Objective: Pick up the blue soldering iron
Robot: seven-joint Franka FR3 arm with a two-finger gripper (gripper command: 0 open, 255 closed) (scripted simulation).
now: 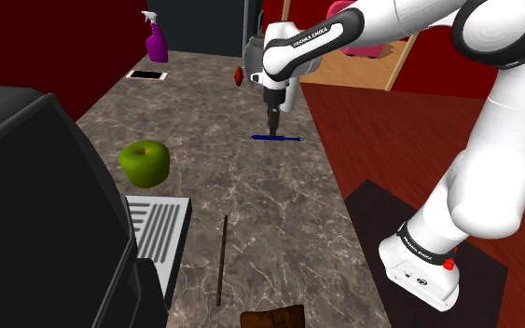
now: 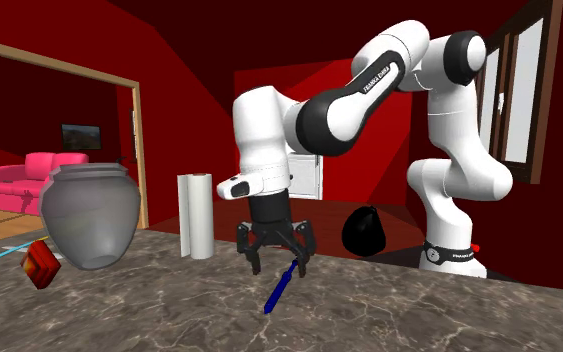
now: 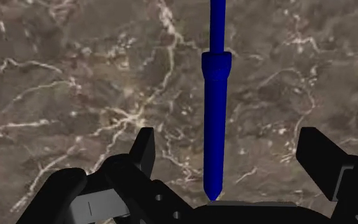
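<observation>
The blue soldering iron (image 1: 275, 138) is a thin blue rod lying flat on the marble counter (image 1: 251, 214). My gripper (image 1: 274, 119) hangs straight down just above it, open. In the second exterior view the gripper (image 2: 276, 262) has its fingers (image 2: 254, 260) spread to either side of the iron (image 2: 281, 285). In the wrist view the iron (image 3: 214, 108) runs lengthwise between the gripper's (image 3: 231, 156) two fingertips (image 3: 144, 149), nearer the one I point at, and touches neither.
A green apple (image 1: 145, 163), a thin dark stick (image 1: 222, 259) and a black appliance (image 1: 36, 205) lie toward the shoulder view's left. Farther back stand a purple spray bottle (image 1: 156, 42), a phone (image 1: 146, 75), a grey vase (image 2: 89, 215), a paper roll (image 2: 195, 215) and a small red object (image 2: 39, 263).
</observation>
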